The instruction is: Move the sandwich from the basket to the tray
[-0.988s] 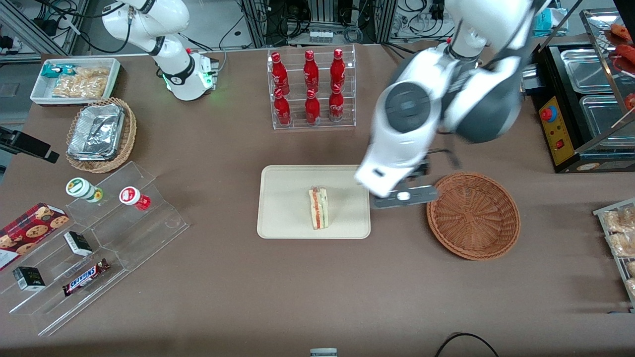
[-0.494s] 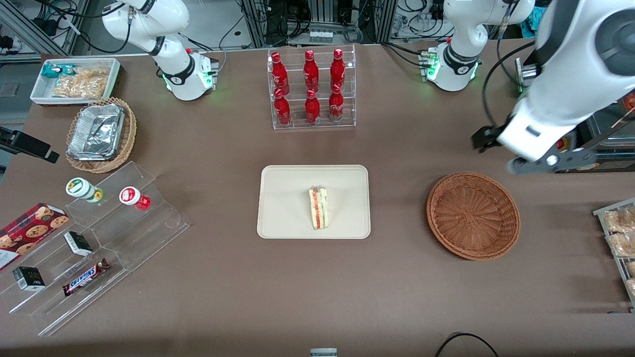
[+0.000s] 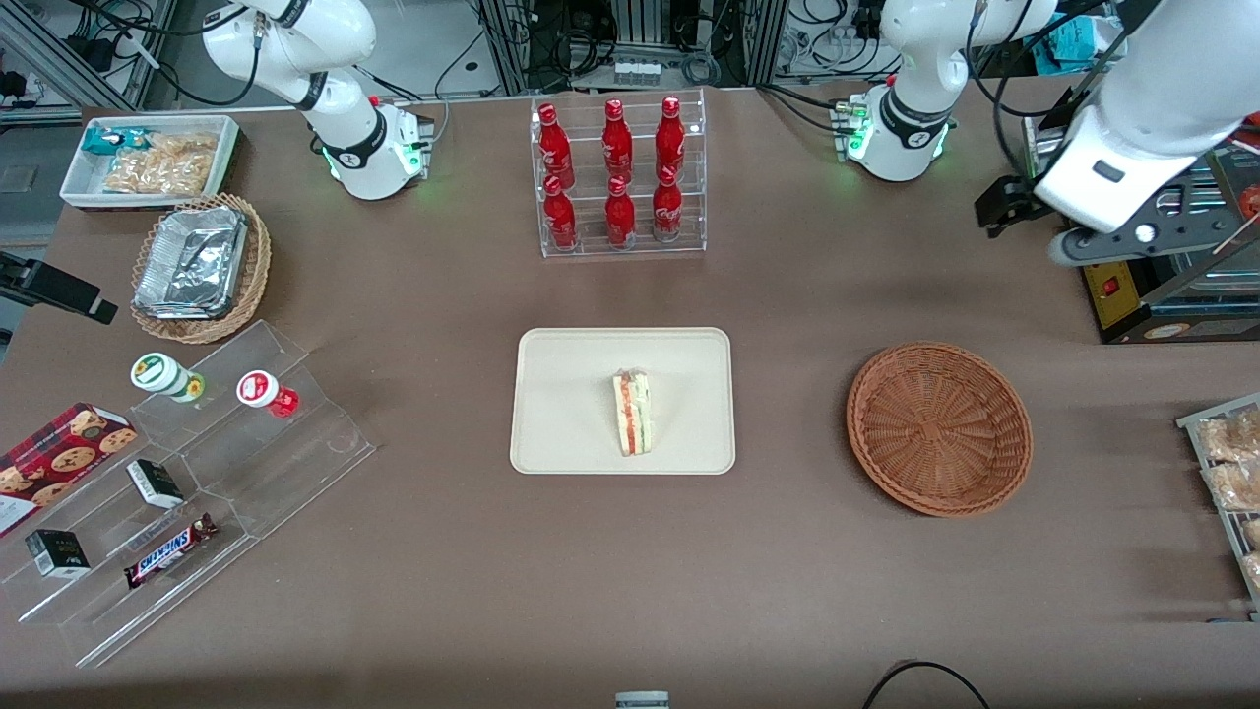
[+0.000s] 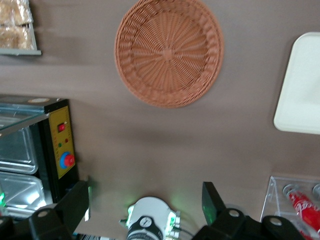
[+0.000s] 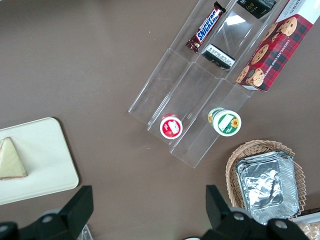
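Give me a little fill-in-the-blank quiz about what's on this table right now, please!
1. The sandwich lies on the ____.
2. The reddish-brown wicker basket holds ____.
3. The acrylic rack farther from the front camera than the tray holds ____ red bottles.
4. The gripper, raised above the table near the working arm's base, is ____.

Missing words: tray; nothing; six; open

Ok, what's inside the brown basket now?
Nothing: the basket shows bare weave across its whole floor. The sandwich lies on the tray. The open claw is raised, farther from the front camera than the basket.
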Robot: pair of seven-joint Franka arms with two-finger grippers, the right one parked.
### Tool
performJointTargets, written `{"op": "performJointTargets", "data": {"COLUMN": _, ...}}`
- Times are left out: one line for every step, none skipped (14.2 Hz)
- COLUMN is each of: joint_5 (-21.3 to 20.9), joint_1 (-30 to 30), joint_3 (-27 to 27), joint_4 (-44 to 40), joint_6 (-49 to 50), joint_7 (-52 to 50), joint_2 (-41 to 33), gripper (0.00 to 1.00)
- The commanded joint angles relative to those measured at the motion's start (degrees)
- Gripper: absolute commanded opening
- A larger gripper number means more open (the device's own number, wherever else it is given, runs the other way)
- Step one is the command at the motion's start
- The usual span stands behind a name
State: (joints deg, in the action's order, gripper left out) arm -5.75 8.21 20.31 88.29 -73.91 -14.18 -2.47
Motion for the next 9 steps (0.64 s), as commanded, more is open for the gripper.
{"op": "performJointTargets", "data": {"joint_5": 0.92, "joint_1": 1.29, "joint_3": 0.6, "joint_4": 0.13, "joint_6": 0.61, "joint_7": 1.17, "joint_2": 0.43, "gripper": 1.0}}
{"op": "performJointTargets", "data": {"joint_5": 1.09, "joint_1": 1.2, "joint_3": 0.78, "joint_4": -1.88, "joint_6": 0.7, "joint_7": 1.08, "joint_2": 1.84, "gripper": 1.0}}
{"op": "performJointTargets", "data": {"joint_5": 1.53, "joint_1": 1.72, "joint_3": 0.87, "joint_4": -3.64, "joint_6": 0.79, "joint_7": 1.08, "joint_2": 2.81, "gripper": 1.0}}
{"op": "performJointTargets", "data": {"joint_5": 3.45, "joint_1": 2.25, "joint_3": 0.69, "joint_4": -4.18, "joint_6": 0.79, "joint_7": 1.34, "joint_2": 3.26, "gripper": 1.0}}
{"op": "performJointTargets", "data": {"joint_5": 4.77, "joint_1": 3.73, "joint_3": 0.69, "joint_4": -4.27, "joint_6": 0.7, "joint_7": 1.87, "joint_2": 3.52, "gripper": 1.0}}
{"op": "performJointTargets", "data": {"joint_5": 4.52, "joint_1": 4.62, "joint_3": 0.69, "joint_4": -4.36, "joint_6": 0.61, "joint_7": 2.48, "joint_2": 3.61, "gripper": 1.0}}
{"op": "performJointTargets", "data": {"joint_5": 4.61, "joint_1": 4.71, "joint_3": 0.69, "joint_4": -4.27, "joint_6": 0.61, "joint_7": 3.53, "joint_2": 3.61, "gripper": 1.0}}
{"op": "performJointTargets", "data": {"joint_5": 4.61, "joint_1": 4.71, "joint_3": 0.69, "joint_4": -4.27, "joint_6": 0.61, "joint_7": 3.98, "joint_2": 3.7, "gripper": 1.0}}
{"op": "performJointTargets", "data": {"joint_5": 4.61, "joint_1": 4.71, "joint_3": 0.6, "joint_4": -4.27, "joint_6": 0.52, "joint_7": 3.98, "joint_2": 3.61, "gripper": 1.0}}
